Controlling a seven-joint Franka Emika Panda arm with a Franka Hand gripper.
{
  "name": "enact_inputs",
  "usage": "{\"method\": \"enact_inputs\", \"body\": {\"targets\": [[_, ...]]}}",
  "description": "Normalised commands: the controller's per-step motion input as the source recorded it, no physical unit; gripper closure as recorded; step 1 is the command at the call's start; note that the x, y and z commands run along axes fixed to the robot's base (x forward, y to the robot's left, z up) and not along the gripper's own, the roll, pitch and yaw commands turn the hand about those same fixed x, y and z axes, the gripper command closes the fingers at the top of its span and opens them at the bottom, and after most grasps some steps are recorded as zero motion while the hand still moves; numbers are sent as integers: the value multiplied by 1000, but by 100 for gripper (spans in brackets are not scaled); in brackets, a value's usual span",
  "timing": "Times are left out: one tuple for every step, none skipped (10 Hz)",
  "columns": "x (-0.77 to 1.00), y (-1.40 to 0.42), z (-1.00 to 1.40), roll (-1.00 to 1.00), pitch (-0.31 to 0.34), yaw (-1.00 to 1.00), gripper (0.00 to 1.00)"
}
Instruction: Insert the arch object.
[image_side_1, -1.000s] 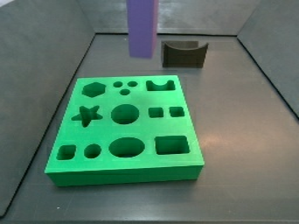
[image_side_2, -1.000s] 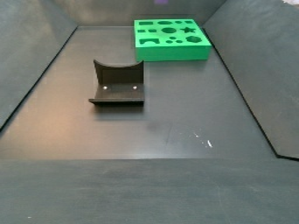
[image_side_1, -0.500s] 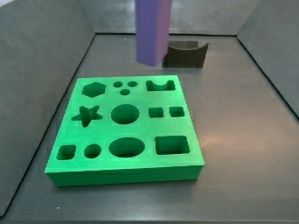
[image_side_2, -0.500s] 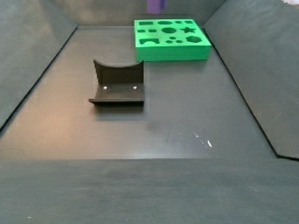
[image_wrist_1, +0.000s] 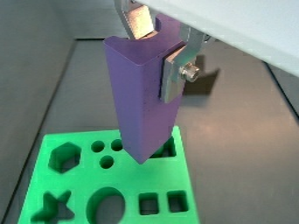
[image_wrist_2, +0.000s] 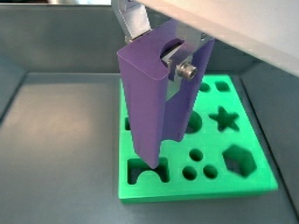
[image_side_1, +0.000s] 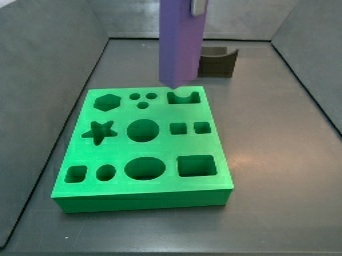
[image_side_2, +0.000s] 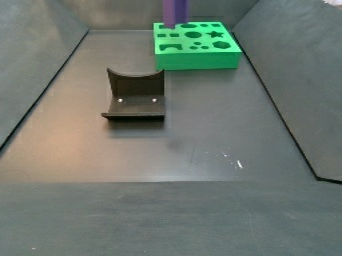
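The arch object (image_side_1: 182, 45) is a tall, smooth purple prism, hanging upright from my gripper (image_wrist_1: 156, 48). The gripper is shut on its upper end; the silver fingers (image_wrist_2: 180, 65) press on two opposite sides. The block also shows in both wrist views (image_wrist_1: 140, 96) (image_wrist_2: 158, 101), and its tip shows at the top of a side view (image_side_2: 174, 10). Its lower end hovers above the far edge of the green board (image_side_1: 147, 197), close over the arch-shaped hole (image_side_1: 185, 97). The block is not in any hole.
The green board (image_side_2: 198, 60) (image_wrist_2: 216, 142) (image_wrist_1: 79, 179) has several shaped holes: star, circles, squares, hexagon. The dark fixture (image_side_2: 134, 95) with a curved notch stands on the grey floor beyond the board (image_side_1: 221, 62). Grey walls enclose the floor.
The gripper has carried the purple block to the right and lower, from beside the fixture to above the board's far edge.
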Motion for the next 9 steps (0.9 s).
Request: {"method": "enact_inputs", "body": {"targets": [[0, 0, -326, 0, 0, -1000, 100], [0, 0, -326, 0, 0, -1000, 100], [0, 0, -329, 0, 0, -1000, 100], [0, 0, -329, 0, 0, -1000, 100], [0, 0, -329, 0, 0, -1000, 100], [0, 0, -326, 0, 0, -1000, 100], [0, 0, -326, 0, 0, -1000, 100], [0, 0, -326, 0, 0, -1000, 100], [60, 11, -166, 0, 0, -1000, 100]]}}
